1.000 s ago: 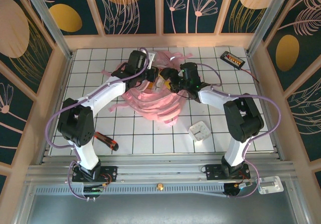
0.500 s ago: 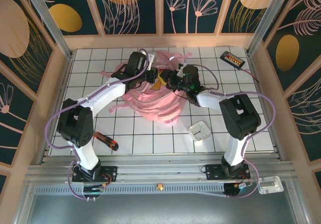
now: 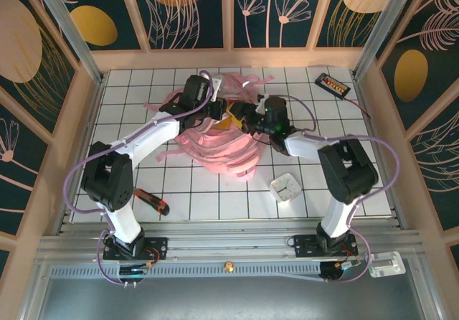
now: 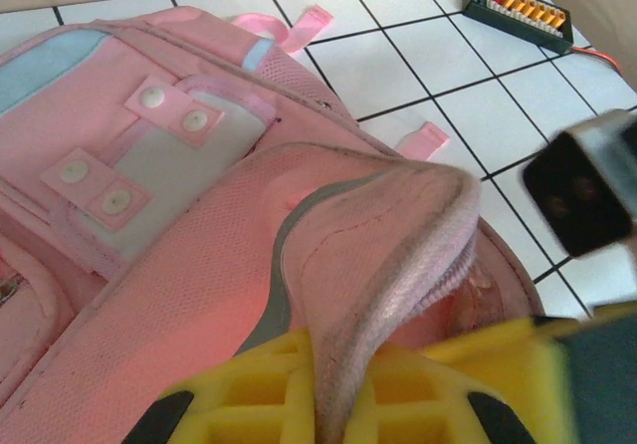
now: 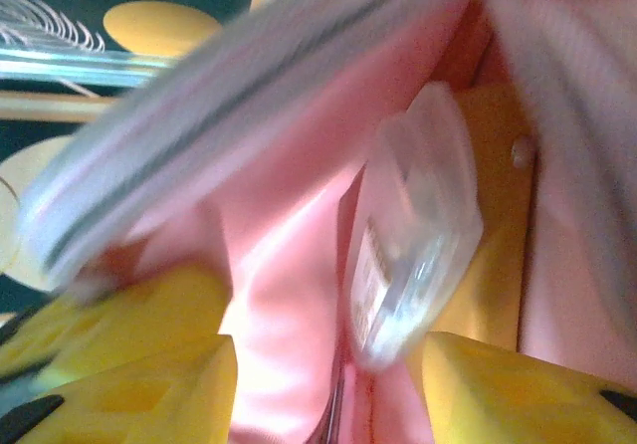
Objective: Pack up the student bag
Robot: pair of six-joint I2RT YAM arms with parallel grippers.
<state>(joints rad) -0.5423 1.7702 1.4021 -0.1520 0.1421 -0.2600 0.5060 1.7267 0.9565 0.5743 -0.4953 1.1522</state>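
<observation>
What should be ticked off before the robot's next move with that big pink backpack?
1. Mouth held open: ok. The left gripper is shut on the rim of the large pink fabric backpack.
2. Right gripper inside the mouth: ok, pink lining all round.
3. Small clear plastic box inside the backpack: ok.
4. Box released: cannot tell. It lies between the parted fingers, and contact is blurred.
5. Everything packed: probably not ok. A white square object and an orange-and-black tool lie on the white tiled table.
</observation>
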